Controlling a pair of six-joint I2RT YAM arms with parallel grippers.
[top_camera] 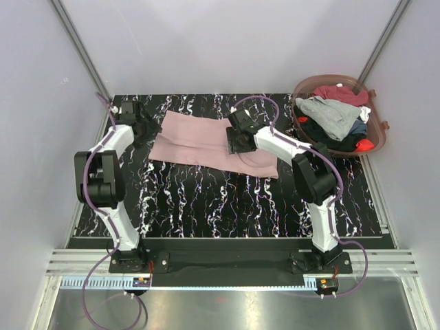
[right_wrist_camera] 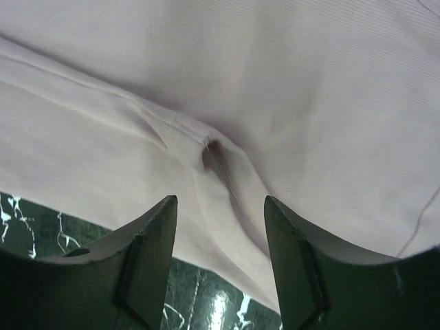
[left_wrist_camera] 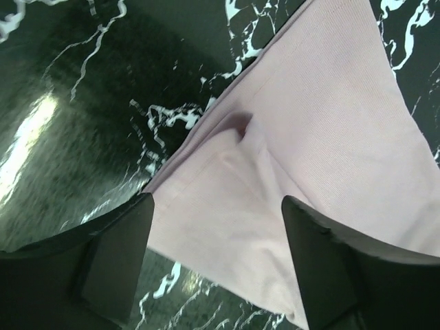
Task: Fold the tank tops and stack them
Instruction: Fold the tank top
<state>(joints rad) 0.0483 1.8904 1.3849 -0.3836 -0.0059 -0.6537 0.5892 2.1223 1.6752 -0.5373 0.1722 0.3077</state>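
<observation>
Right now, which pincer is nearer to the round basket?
Right. The right pincer is over the right part of the pink tank top, a little left of the basket; the left pincer is at that top's left edge, much farther away.

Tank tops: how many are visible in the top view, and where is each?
5. The pink tank top lies spread on the table; the grey top, maroon top, black top and red top are piled in the basket. More may be hidden underneath.
</observation>
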